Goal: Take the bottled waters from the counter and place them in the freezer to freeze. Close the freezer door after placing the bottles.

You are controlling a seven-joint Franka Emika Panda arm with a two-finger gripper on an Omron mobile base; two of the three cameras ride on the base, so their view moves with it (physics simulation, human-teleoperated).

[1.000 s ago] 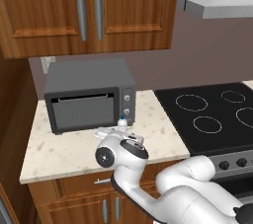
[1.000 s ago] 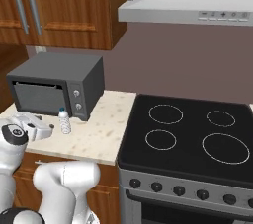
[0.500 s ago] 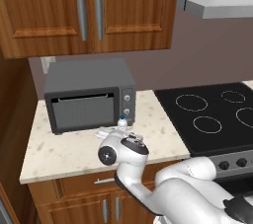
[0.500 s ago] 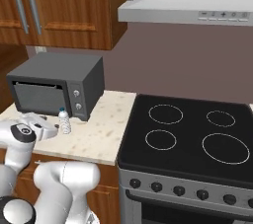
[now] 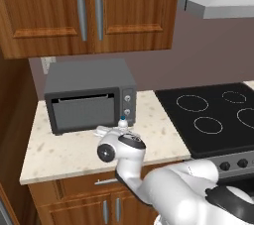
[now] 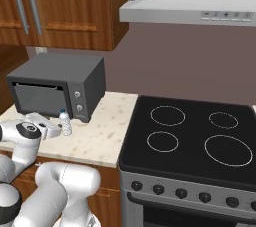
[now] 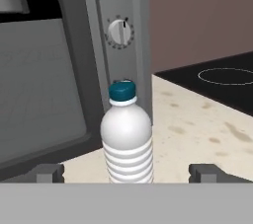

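One bottled water [image 7: 127, 139], white and ribbed with a teal cap, stands upright on the beige speckled counter [image 5: 59, 154], just in front of the grey toaster oven's right corner. In the right base view the bottle [image 6: 65, 122] is just right of my gripper [image 6: 50, 127]. In the left base view my wrist covers most of it, leaving the cap [image 5: 122, 119] in sight. In the hand view my gripper [image 7: 126, 173] is open, with fingertips [image 7: 47, 172] wide apart on either side of the bottle and not touching it. The freezer and its door are out of view.
The grey toaster oven [image 5: 89, 100] sits at the back of the counter right behind the bottle. A black glass stovetop [image 6: 190, 136] adjoins the counter on the right. Wooden wall cabinets [image 5: 89, 11] hang overhead, with a range hood [image 6: 195, 8] over the stove.
My hand has moved along the counter toward the bottle. The bottle and the toaster oven have stayed where they were.
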